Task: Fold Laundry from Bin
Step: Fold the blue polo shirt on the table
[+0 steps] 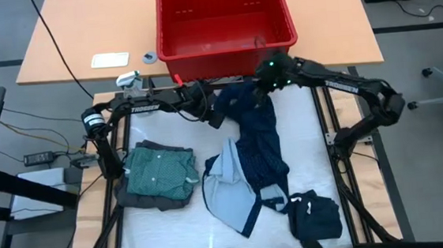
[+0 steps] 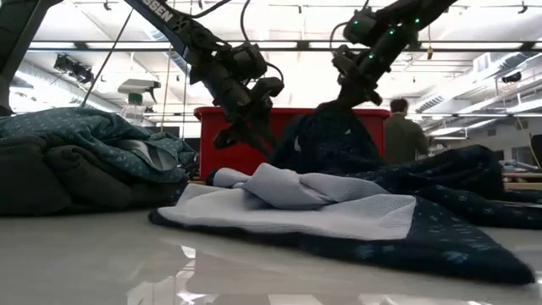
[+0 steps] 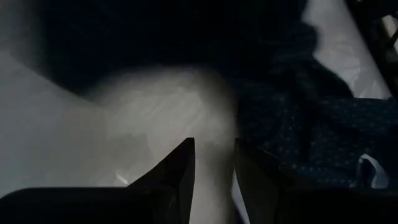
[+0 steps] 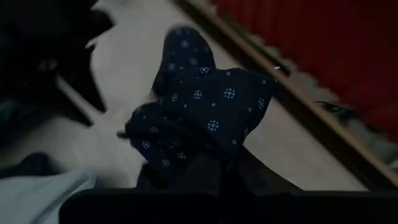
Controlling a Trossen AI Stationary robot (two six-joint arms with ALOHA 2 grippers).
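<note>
A navy dotted garment (image 1: pixel 261 148) lies spread down the middle of the white table, its far end raised. My right gripper (image 1: pixel 263 89) is shut on that raised end, just in front of the red bin (image 1: pixel 221 21). My left gripper (image 1: pixel 215 116) hovers open beside the garment's left edge, with only bare table showing between its fingers (image 3: pixel 180 171). A light blue piece (image 1: pixel 224 183) rests on the navy garment's near part. My right gripper pinches a bunched fold of the navy dotted garment (image 4: pixel 208 127) at its far end; the cloth covers the fingertips. The fingers come slanting down from the far right. The cloth hangs from them in a peak (image 2: pixel 332 114), and its lower part lies on the table.
A folded teal-green dotted shirt (image 1: pixel 162 170) sits on a dark grey piece at the left. A folded dark bundle (image 1: pixel 316 215) lies near the front right. Dark frame rails (image 1: pixel 329 131) edge the table. A person (image 2: pixel 403 127) stands in the room behind.
</note>
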